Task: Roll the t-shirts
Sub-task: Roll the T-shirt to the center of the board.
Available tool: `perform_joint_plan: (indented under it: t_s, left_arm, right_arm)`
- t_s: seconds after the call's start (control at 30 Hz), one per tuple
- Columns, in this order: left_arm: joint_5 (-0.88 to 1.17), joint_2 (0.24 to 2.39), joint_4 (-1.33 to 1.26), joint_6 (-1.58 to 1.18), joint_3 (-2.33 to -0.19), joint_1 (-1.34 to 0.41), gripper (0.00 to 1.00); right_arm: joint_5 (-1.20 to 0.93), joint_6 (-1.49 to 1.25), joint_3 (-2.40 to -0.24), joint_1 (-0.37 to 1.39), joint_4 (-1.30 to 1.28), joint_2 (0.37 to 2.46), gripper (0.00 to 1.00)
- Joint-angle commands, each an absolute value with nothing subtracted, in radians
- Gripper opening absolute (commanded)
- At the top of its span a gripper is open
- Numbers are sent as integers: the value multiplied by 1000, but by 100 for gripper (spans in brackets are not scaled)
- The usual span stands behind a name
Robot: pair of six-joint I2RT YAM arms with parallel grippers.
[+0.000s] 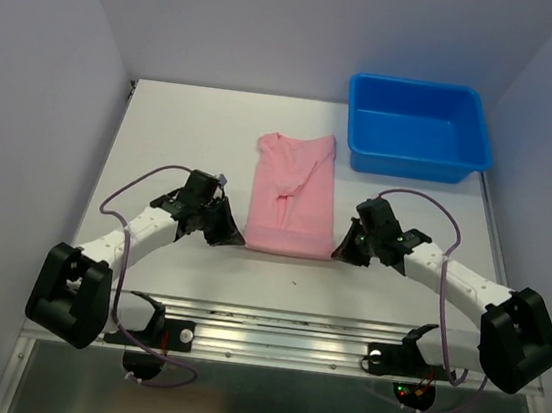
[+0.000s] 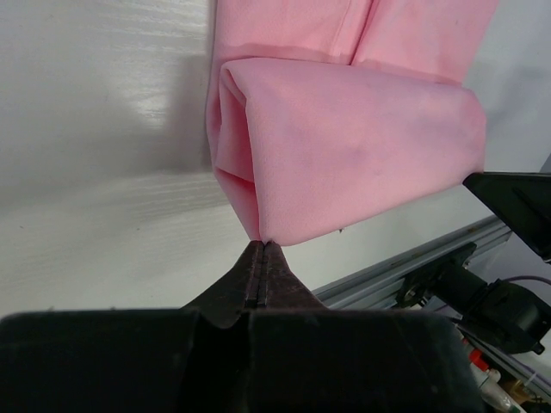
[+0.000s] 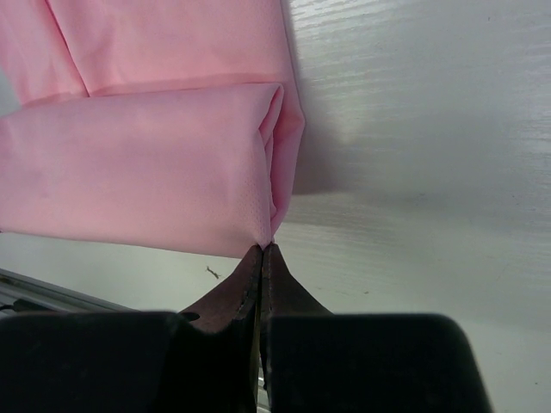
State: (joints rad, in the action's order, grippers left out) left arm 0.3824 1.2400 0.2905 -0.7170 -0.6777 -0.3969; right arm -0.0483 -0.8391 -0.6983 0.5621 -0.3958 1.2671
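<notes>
Rolled t-shirt (image 1: pixel 293 193) end between left fingers (image 2: pixel 254 284) and right fingers (image 3: pixel 248 284)

Pink t-shirt (image 1: pixel 293 193) thin matt cloth (fine weave), table (image 1: pixel 184 135) smooth w/ faint grain, bin (image 1: pixel 412 165) glossy plastic.

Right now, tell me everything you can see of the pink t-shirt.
The t-shirt is plain light pink, thin soft cloth, folded into a long narrow strip lying flat on the white table, running away from the arms, left of the blue bin and apart from it. Its near end is turned over into one loose first roll. The left hand and right hand, both shut, pinch that roll's two near corners.
</notes>
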Motion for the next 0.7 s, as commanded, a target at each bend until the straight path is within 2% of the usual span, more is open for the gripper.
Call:
perform_joint_plan:
  t_s: [0.0,0.67]
  left_arm:
    - [385,1250,313,-715,-733,-391,0]
    - [393,1364,337,-673,-864,-360,0]
  right_arm:
    - [-20,-836,-756,555,-429,1276,1]
    - [40,-785,-934,555,-457,1425,1]
